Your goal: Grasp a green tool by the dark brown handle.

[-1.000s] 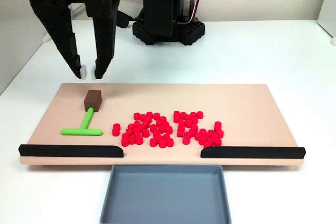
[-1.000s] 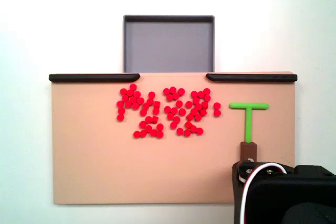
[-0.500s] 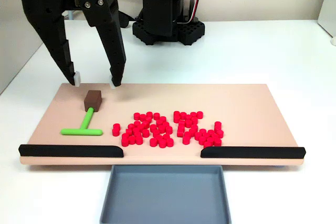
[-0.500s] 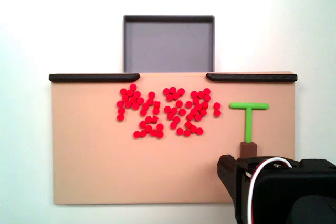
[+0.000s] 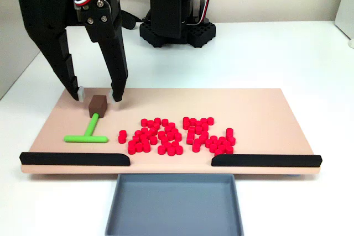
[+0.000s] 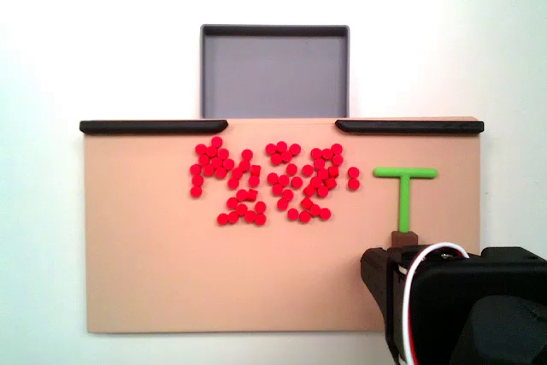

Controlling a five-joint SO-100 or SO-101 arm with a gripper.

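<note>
Two fixed views here, and quite different stories. Front-facing one: gripper [image 5: 98, 94] fully on show, jaws partly open, white-tipped fingertips [image 5: 81, 93] down low near the board's [image 5: 260, 115] far edge, toward its far left corner as that view shows it. Dark brown handle [image 5: 98, 104] sitting right in the gap between the two fingers, slightly nearer the camera than the tips — no contact visible on either side, though hard to be sure at this angle. Green tool [image 5: 87, 133] lying flat on the board, stem running from the handle toward the near edge, crossbar at the end, just left of the pile of red cylinders [image 5: 176, 135].

Top-down one: fingers hidden under the bulky black arm body [image 6: 461, 305], so jaw state not readable there at all. Just a sliver of the dark brown handle [image 6: 405, 238] peeking out above the arm, with the green tool [image 6: 404, 191] pointing away toward the black strips [image 6: 154, 126] along the board's [image 6: 154, 271] edge. Better for layout though — red cylinders [image 6: 273, 179] clearly in a loose cluster mid-board, grey tray [image 6: 274, 73] off the board past the gap between the two strips, tool well over by the board's right edge in that view.
</note>
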